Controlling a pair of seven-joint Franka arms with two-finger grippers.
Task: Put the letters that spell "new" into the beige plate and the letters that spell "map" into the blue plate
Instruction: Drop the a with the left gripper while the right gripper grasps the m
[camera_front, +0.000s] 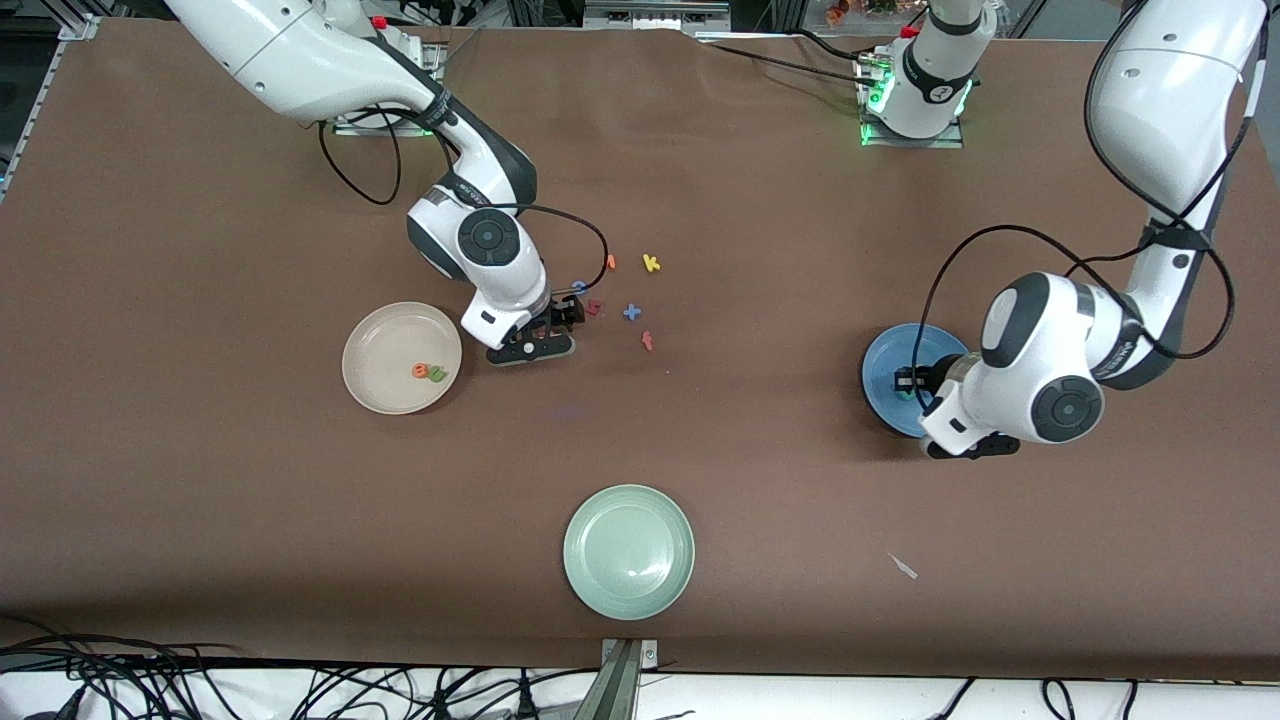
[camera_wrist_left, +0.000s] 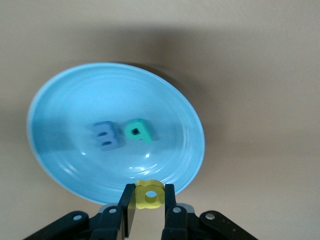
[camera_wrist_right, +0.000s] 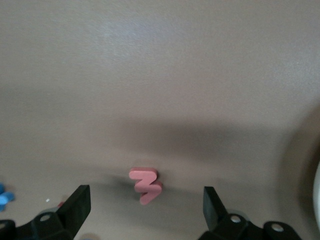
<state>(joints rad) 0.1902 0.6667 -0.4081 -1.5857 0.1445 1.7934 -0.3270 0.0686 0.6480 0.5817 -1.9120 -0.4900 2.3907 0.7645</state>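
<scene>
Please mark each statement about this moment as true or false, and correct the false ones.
1. The left gripper holds the yellow a over the blue plate. True.
2. The blue plate is empty. False: the light blue m and teal p lie in it.
3. The right gripper is shut on the pinkish-red w. False: it is open, with the w on the table between its fingers.
4. The beige plate holds two letters. True.
</scene>
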